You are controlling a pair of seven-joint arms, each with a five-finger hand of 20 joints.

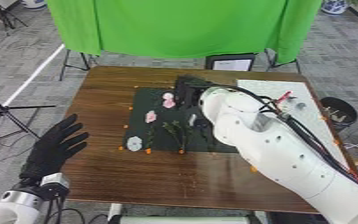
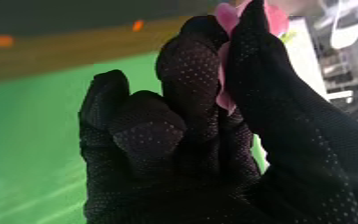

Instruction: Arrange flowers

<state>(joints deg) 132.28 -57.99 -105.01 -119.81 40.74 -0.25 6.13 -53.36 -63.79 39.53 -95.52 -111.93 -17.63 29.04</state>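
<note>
“Flower (image 2: 226,17) in which hand, and how is it held?”

“Pink petals are pinched between the thumb and fingers of the right hand (image 1: 190,91), which is placed at the far edge of the dark mat (image 1: 162,143).”

“And the left hand (image 1: 49,149)?”

“It is held at the table's (image 1: 100,172) left edge, fingers straight and spread apart, nothing gripped.”

“What else is laid out?”

“On the mat, a second pink bloom is placed nearer. A white bloom (image 1: 135,144) is seen at the near left corner, with green stems (image 1: 179,134) laid to its right.”
</note>
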